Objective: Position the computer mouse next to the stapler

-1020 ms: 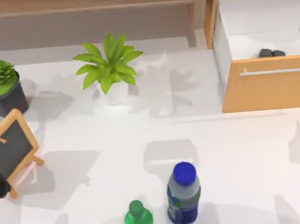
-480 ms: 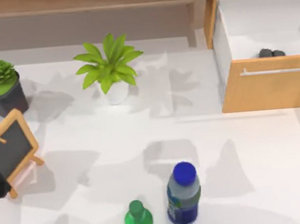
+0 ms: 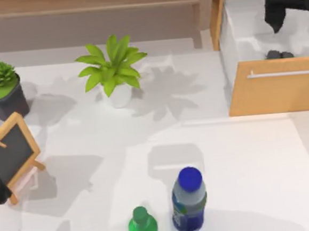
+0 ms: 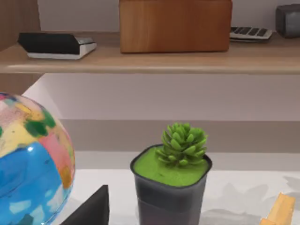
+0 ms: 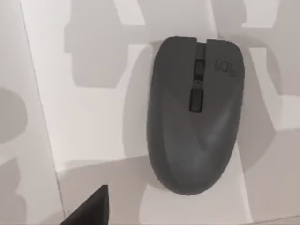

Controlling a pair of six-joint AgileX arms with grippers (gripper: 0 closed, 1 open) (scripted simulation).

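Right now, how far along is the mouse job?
Done: the drawer at the table's right is open. In hand: the right gripper hangs over the computer mouse, which lies in the drawer, ungrasped. Left: grasping it, lifting it out and placing it by the stapler. The left arm is parked at the left edge.

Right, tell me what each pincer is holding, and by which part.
Nothing is held. The right pincer hangs over the open drawer, above the computer mouse, which lies untouched on the drawer floor. The left arm sits parked at the table's left edge.
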